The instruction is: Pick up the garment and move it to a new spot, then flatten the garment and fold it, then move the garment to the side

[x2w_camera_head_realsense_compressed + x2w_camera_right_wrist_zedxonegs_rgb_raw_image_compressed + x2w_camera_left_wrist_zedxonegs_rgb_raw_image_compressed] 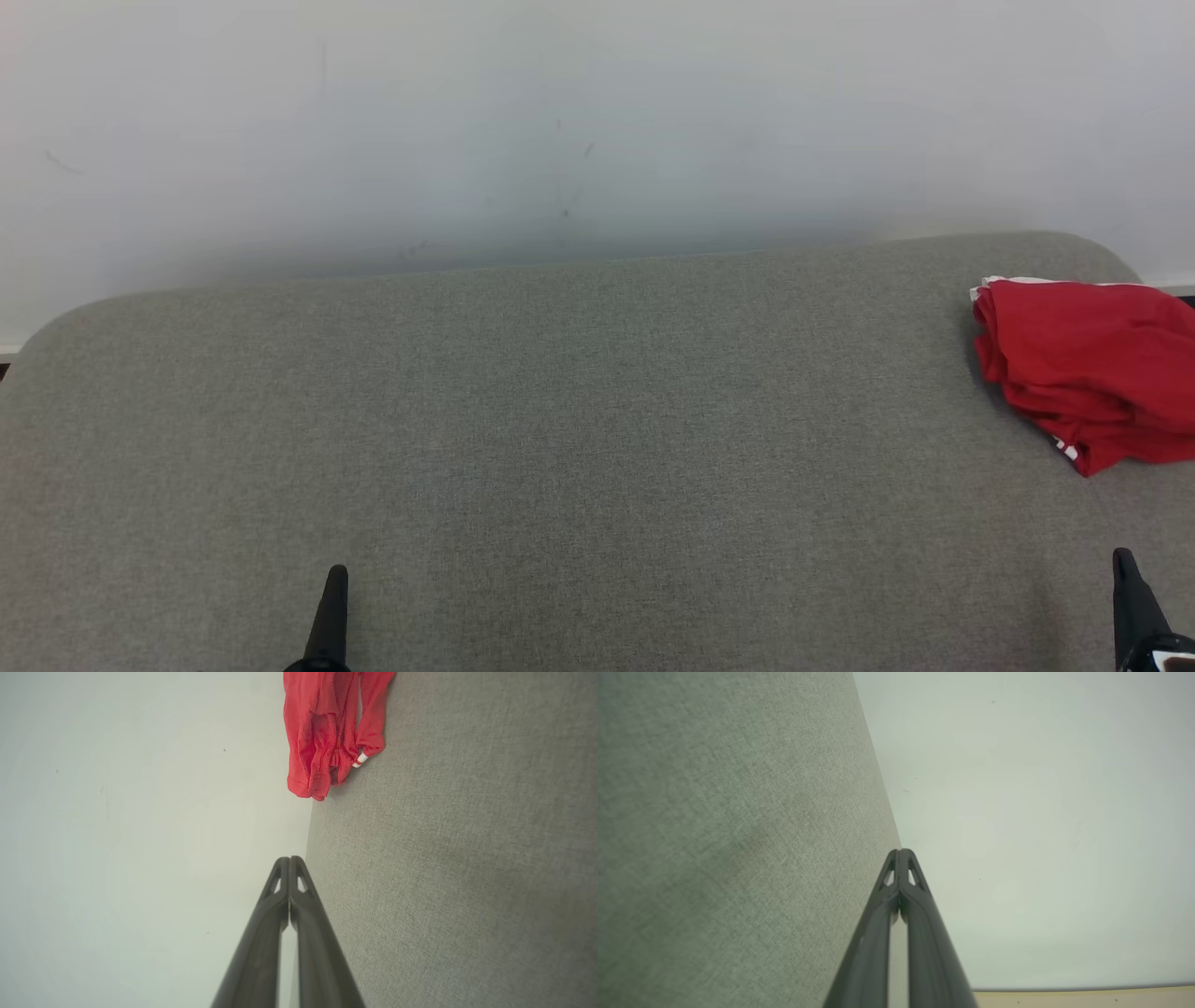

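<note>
Left pincer (335, 574) at lower left of the head view, right pincer (1124, 560) at lower right; both pressed together, holding nothing, well apart from the cloth. Red garment (1088, 373) lies bunched in layers at the right edge of frame, near the far rounded corner of the grey counter (579, 420), partly cut off. This fits two stages: a heap waiting for pickup, or a folded bundle already set aside; fold quality unclear. Centre and left of the counter give wide room. Pale wall (560, 121) runs close behind the far edge.
</note>
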Motion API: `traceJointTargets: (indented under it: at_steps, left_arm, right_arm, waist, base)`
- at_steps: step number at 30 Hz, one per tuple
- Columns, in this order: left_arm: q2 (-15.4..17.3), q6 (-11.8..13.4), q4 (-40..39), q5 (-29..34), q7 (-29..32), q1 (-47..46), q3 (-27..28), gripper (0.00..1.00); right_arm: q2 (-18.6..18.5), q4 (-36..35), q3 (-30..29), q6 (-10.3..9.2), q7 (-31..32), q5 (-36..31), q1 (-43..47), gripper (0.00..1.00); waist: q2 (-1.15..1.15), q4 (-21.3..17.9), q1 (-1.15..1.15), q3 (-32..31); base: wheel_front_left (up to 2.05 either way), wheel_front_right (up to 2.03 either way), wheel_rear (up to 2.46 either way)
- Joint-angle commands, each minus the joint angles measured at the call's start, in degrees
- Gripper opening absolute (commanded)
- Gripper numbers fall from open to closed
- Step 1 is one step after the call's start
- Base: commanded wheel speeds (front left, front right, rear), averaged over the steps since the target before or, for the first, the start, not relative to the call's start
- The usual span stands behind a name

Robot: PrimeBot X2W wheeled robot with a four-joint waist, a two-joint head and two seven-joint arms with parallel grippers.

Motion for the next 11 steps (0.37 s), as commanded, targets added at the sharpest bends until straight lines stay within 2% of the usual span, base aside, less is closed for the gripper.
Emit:
traceJointTargets:
  at_steps: [1, 11]
  left_arm:
    - [0.3, -0.38, 0.25, -1.25, 0.3, -1.3, -0.04, 0.0]
    - [0.3, -0.7, 1.17, -5.01, 0.9, -2.1, -0.22, 0.0]
  right_arm:
    - [-0.48, -0.1, -0.35, 0.02, 0.3, 1.31, -0.58, 0.0]
    - [-0.73, 0.05, -1.02, 0.02, 0.86, 5.24, -0.8, 0.0]
  waist:
    - [0.0, 0.01, 0.0, 0.05]
    - [0.0, 0.05, 0.0, 0.34]
  base:
    - [0.0, 0.0, 0.0]
    - [0.0, 0.0, 0.0]
